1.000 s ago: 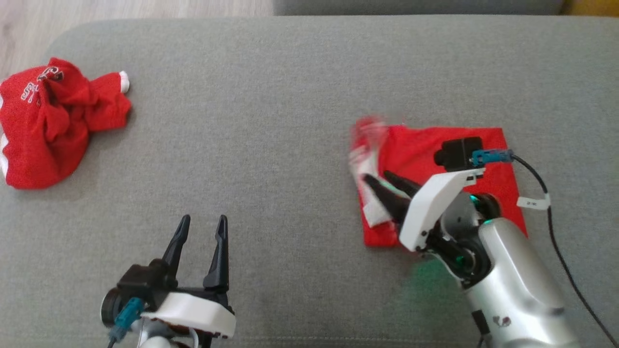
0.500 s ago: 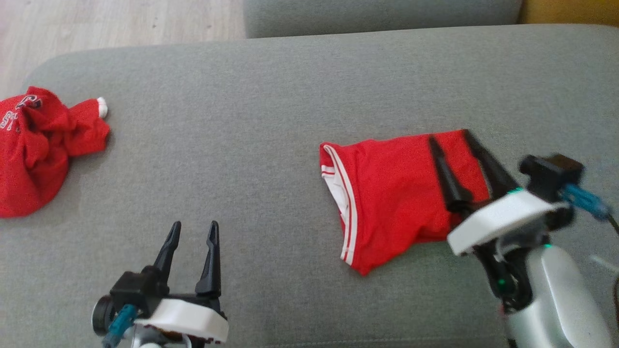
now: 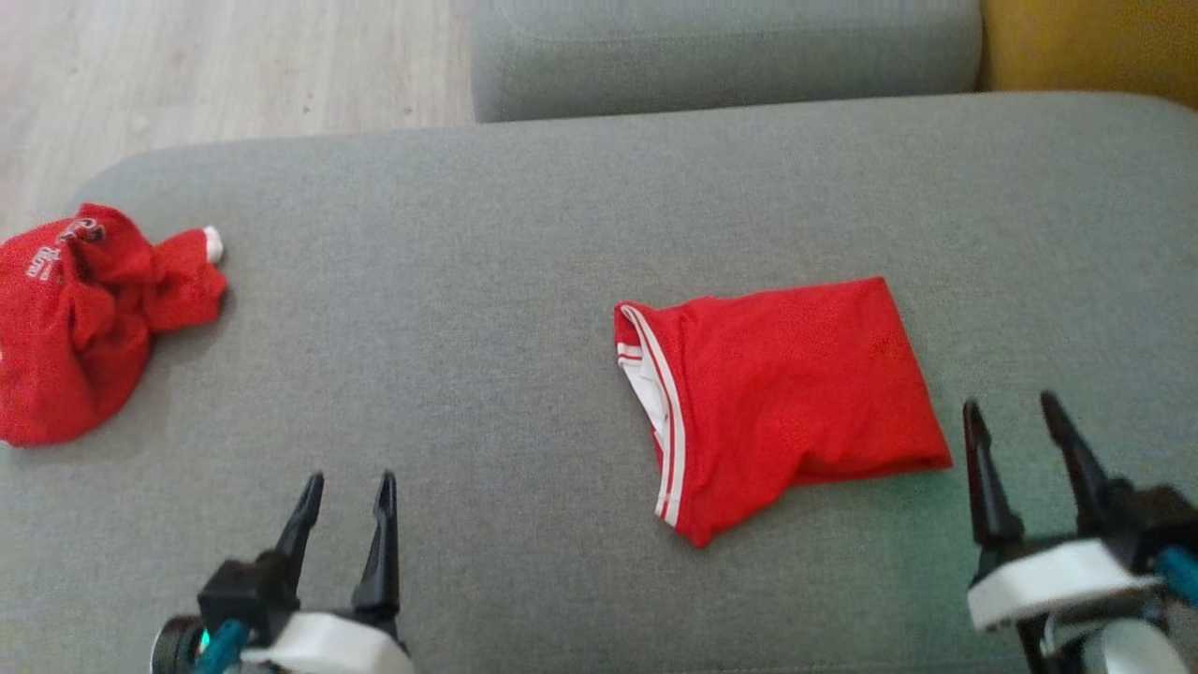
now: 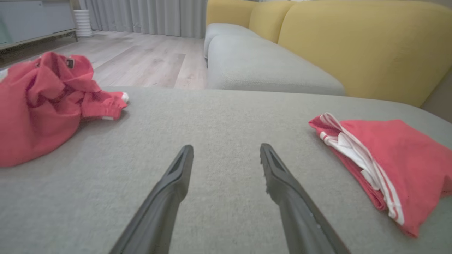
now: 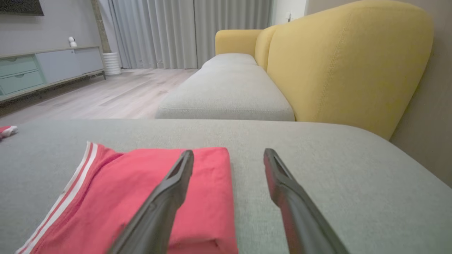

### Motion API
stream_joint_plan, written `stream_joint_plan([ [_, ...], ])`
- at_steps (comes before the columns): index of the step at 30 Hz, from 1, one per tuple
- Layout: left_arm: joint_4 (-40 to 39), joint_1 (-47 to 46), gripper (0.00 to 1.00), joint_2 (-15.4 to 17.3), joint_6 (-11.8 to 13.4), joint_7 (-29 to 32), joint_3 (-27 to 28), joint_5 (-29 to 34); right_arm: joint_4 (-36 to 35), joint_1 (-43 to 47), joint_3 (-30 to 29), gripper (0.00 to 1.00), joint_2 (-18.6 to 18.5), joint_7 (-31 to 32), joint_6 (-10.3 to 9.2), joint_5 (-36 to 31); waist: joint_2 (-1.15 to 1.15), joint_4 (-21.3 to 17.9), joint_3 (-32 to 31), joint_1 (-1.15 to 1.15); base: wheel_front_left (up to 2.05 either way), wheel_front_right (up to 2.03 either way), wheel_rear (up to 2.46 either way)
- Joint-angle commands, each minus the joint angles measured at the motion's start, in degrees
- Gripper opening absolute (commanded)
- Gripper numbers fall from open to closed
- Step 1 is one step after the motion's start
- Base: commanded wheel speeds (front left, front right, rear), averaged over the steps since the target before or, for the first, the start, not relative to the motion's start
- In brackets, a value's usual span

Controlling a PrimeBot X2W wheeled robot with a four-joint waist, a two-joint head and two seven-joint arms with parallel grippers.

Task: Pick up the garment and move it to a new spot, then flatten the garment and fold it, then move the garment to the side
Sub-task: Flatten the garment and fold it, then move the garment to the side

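Observation:
The garment [image 3: 786, 393] is red with white stripes along one hem, and it lies folded on the grey cushion [image 3: 524, 281], right of centre. It also shows at the right of the left wrist view [image 4: 395, 165] and at the lower left of the right wrist view [image 5: 141, 197]. My right gripper [image 3: 1015, 412] stands open just off the garment's right edge, holding nothing. At the lower left, far from the garment, my left gripper [image 3: 346, 487] is open and empty.
A second red garment [image 3: 75, 318] lies crumpled at the cushion's far left edge. A further grey seat cushion [image 3: 721, 56] lies beyond, with a yellow backrest [image 5: 346, 63] along the right. Wooden floor [image 3: 187, 65] shows at the upper left.
My right gripper let go of the garment's edge, opened and drew back to the lower right. The garment now lies folded flat. The head camera has tilted, shifting the whole picture.

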Motion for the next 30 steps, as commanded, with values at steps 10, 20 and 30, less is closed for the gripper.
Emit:
stream_joint_plan([
  [10, -0.2, 2.8, 1.00, -0.2, -0.2, -0.7, 6.0, 1.0, 3.7, 3.4, 2.3, 1.00, 0.6, -4.5, -0.04, -1.2, 0.00, 2.2, -3.1, 0.00, 0.00, 0.00, 0.00],
  [20, -0.1, 3.7, 1.00, -0.2, -0.6, -0.7, 7.2, 1.1, 4.3, 2.7, 1.2, 1.00, 1.3, -4.9, -0.04, -1.5, 0.00, 2.3, -3.7, 0.00, 0.00, 0.00, 0.00],
  [30, -0.3, 3.8, 1.00, -0.2, -0.9, -0.7, 7.4, 1.3, 4.3, 2.3, 1.1, 1.00, 1.8, -5.0, -0.04, -1.9, 0.00, 1.7, -3.7, 0.00, 0.00, 0.00, 0.00],
])
